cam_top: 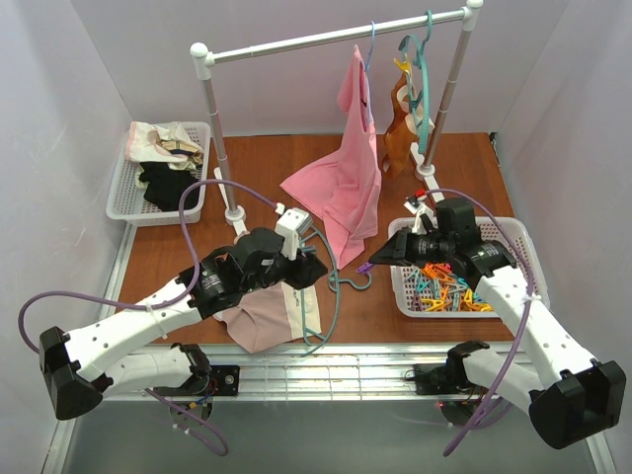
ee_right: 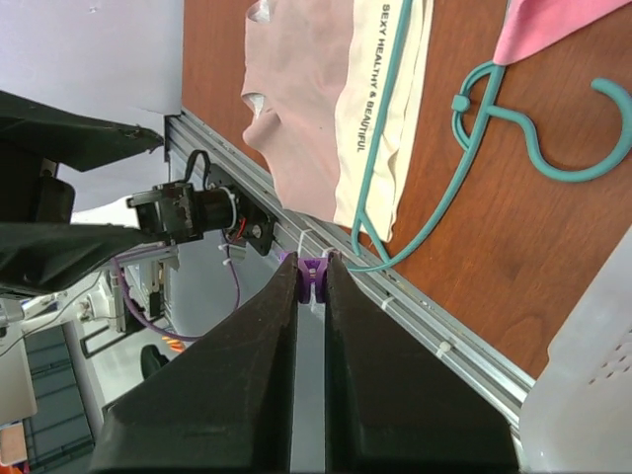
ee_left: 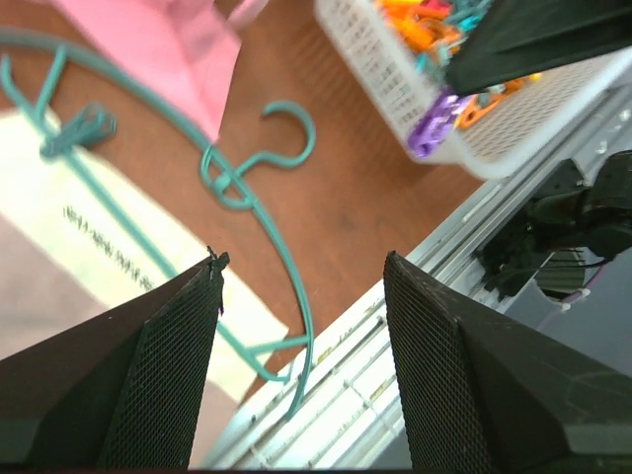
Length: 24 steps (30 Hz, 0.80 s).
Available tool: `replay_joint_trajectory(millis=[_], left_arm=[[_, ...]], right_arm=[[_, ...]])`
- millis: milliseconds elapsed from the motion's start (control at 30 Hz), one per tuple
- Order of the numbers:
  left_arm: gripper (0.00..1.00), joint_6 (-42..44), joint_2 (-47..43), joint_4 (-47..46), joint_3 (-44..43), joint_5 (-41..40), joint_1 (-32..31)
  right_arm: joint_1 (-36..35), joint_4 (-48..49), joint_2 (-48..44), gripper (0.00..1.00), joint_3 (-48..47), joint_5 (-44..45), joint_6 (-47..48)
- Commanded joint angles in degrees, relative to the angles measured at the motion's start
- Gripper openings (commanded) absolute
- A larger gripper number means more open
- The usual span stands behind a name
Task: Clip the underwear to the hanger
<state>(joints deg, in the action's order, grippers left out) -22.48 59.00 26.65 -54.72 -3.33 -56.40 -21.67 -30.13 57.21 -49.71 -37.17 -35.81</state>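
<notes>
The pale pink-beige underwear [cam_top: 259, 324] lies flat near the table's front edge, its cream strip [ee_left: 109, 259] under the teal hanger [cam_top: 334, 296]. The hanger lies on the table with its hook [ee_left: 288, 138] toward the clip basket, and a teal clip [ee_left: 83, 129] sits on its arm. My left gripper [ee_left: 301, 262] hovers open over the hanger's end and the front rail, with nothing between its fingers. My right gripper [ee_right: 312, 272] is shut on a purple clip [ee_right: 314, 278], held above the front rail beside the hook [ee_right: 553, 148]. The underwear [ee_right: 296, 109] also shows there.
A white basket [cam_top: 513, 237] of coloured clips stands at the right. A bright pink top [cam_top: 348, 188] hangs from the white rail [cam_top: 326, 39] and drapes onto the table. A tan garment [cam_top: 400, 123] hangs further right. Another basket [cam_top: 128, 193] with clothes sits back left.
</notes>
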Motion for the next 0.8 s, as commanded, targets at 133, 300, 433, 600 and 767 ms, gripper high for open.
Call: replay_joint_trajectory(millis=[133,300,433,600,767], left_arm=[[0.58,-15.48,-1.61,8.58,6.20,-5.10,0.76],[0.56,-20.66,-1.44,11.05,8.66,-5.81,1.82],[0.52,-22.69,-0.03,9.74,10.86,-4.06,2.96],[0.49,-22.52,3.74,7.71,11.74,-2.21,4.89],[0.45,-21.12,8.05,4.90,11.74,0.08,7.62]], right_arm=[[-12.24,13.85,0.53,0.01,6.20,8.15,-6.02],[-21.37,21.67,4.83,0.01,8.58,12.73,-9.09],[-24.38,27.66,7.65,0.01,11.47,15.80,-9.63],[-24.91,36.45,8.88,0.01,15.96,18.18,-10.15],[-25.44,41.55,11.69,0.01,17.28,19.85,-10.24]])
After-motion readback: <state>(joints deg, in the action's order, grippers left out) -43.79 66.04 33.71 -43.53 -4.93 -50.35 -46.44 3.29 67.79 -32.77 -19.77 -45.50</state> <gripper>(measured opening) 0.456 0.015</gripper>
